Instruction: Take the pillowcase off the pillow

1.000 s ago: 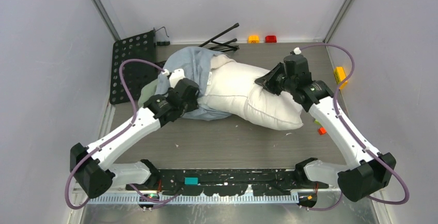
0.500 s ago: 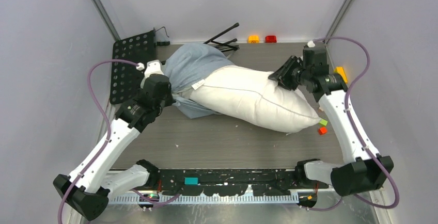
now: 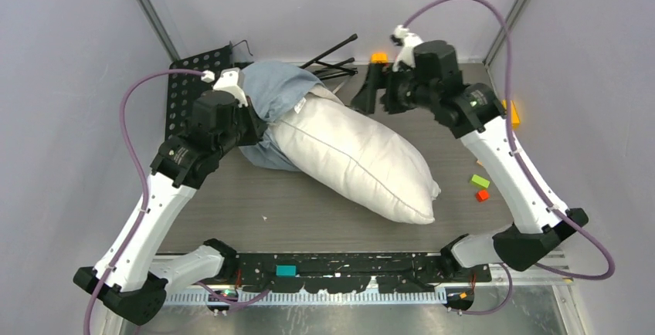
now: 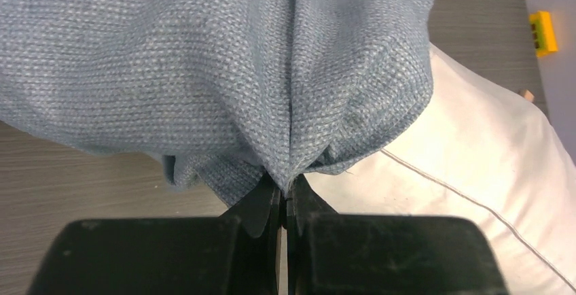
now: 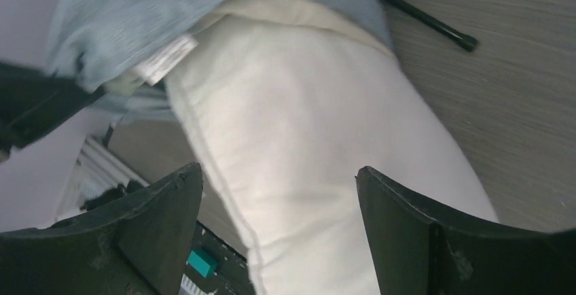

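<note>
The white pillow lies slantwise across the table, and its far left end sits inside the blue-grey pillowcase. My left gripper is shut on a bunched fold of the pillowcase, its jaws pinching the cloth beside the bare pillow. My right gripper hangs open by the pillow's back long edge. In the right wrist view its fingers stand wide apart with nothing between them, above the pillow, and the pillowcase lies beyond.
A black perforated plate lies at the back left. Black tripod legs and an orange block lie at the back. A yellow block, a green one and a red one sit at the right.
My right gripper opened, let go of the pillow and swung left toward the back. The pillow's free end swung toward the front middle. My left gripper shut on the pillowcase and drew back left.
</note>
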